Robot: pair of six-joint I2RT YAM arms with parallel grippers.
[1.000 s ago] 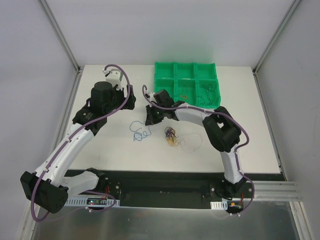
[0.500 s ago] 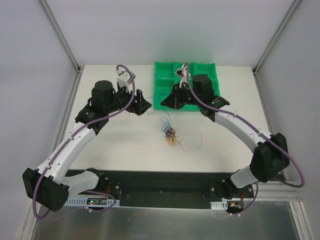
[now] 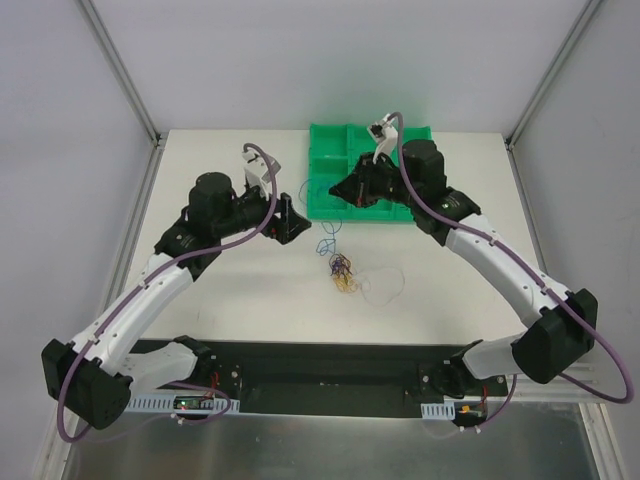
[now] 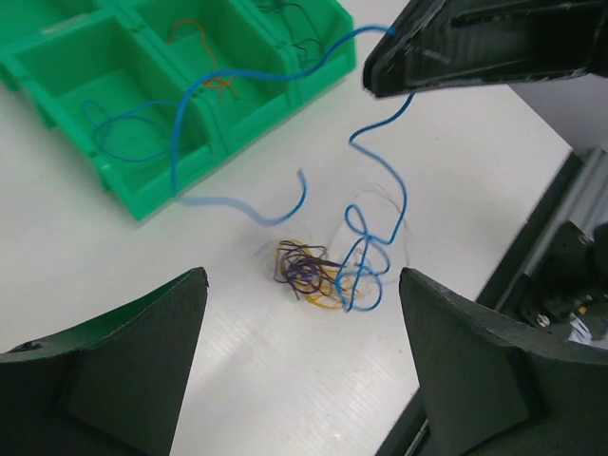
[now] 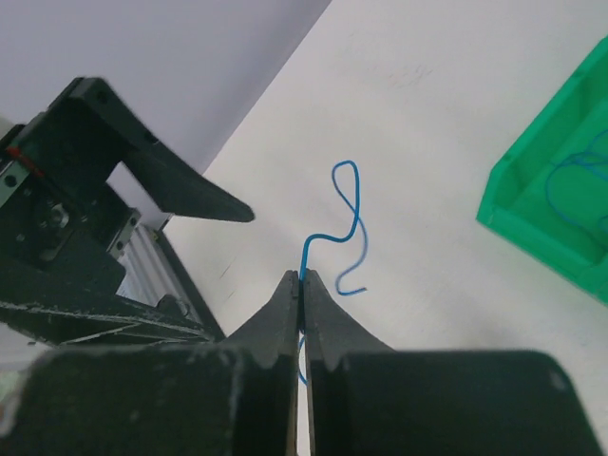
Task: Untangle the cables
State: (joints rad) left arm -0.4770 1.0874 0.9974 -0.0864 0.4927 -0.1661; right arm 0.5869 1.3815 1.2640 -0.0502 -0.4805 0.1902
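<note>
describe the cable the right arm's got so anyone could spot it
Find the green tray at the far edge of the table; beside its near-left corner the right gripper, jaws shut, holds a thin blue cable. It dangles in curls towards the multicoloured knot, the only strand held off the table.

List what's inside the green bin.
Left wrist view: a blue wire in a near cell, an orange wire in the next, dark wires beyond. In the top view the right arm covers much of the bin, hiding those cells.
</note>
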